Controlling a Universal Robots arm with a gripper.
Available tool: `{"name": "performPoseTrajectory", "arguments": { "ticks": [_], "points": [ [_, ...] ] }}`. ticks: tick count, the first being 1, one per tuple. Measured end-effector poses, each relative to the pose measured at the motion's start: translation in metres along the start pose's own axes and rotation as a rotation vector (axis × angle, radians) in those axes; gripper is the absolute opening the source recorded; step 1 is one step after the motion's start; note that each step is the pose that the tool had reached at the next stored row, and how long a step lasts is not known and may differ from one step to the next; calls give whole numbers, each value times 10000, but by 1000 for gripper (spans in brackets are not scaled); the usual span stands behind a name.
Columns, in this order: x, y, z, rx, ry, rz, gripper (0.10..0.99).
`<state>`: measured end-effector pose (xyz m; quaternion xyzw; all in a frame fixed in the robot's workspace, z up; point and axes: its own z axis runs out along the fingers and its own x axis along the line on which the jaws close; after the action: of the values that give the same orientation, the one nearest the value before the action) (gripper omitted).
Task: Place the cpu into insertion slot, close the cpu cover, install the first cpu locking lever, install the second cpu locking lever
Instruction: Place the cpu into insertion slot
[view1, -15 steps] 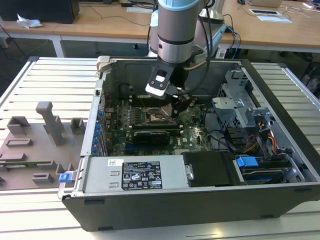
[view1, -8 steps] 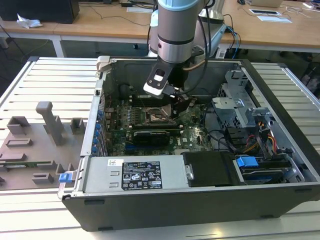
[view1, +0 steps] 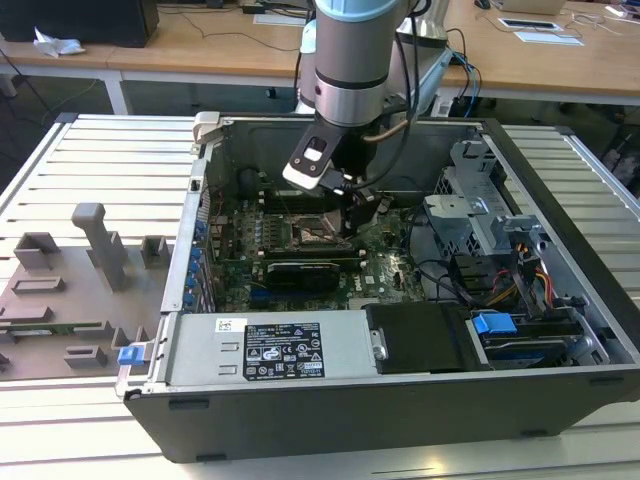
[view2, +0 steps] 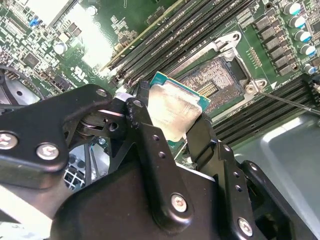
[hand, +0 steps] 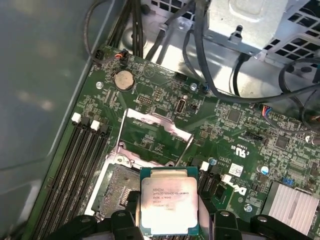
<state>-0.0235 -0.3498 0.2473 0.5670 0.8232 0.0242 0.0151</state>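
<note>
The cpu (hand: 169, 207) is a flat, nearly square chip with a silver-grey metal top carrying small print and a thin green rim. It looks a little longer along the two edges that are gripped. There is one chip, one insertion slot (hand: 116, 192) and one cpu cover (hand: 159, 122). The pincer (view2: 172, 122) has two black fingers (view2: 145, 135), clamped on opposite edges of the chip.

The chip is held level, metal top upward, over one side of the slot and not seated in it – most of the pin grid lies uncovered. The cover is swung open beyond the slot, with the green board visible through its window. In the exterior view the pincer (view1: 352, 208) reaches down into the open computer case (view1: 400, 400), which lies on the slatted counter (view1: 90, 160).
</note>
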Motion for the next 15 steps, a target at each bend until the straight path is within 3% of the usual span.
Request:
{"name": "performPoseTrajectory", "arguments": {
  "ticks": [3,15],
  "points": [
    [0,0,1,1,-33,492,541],
    [0,0,4,0,-100,1625,541]
  ]
}}
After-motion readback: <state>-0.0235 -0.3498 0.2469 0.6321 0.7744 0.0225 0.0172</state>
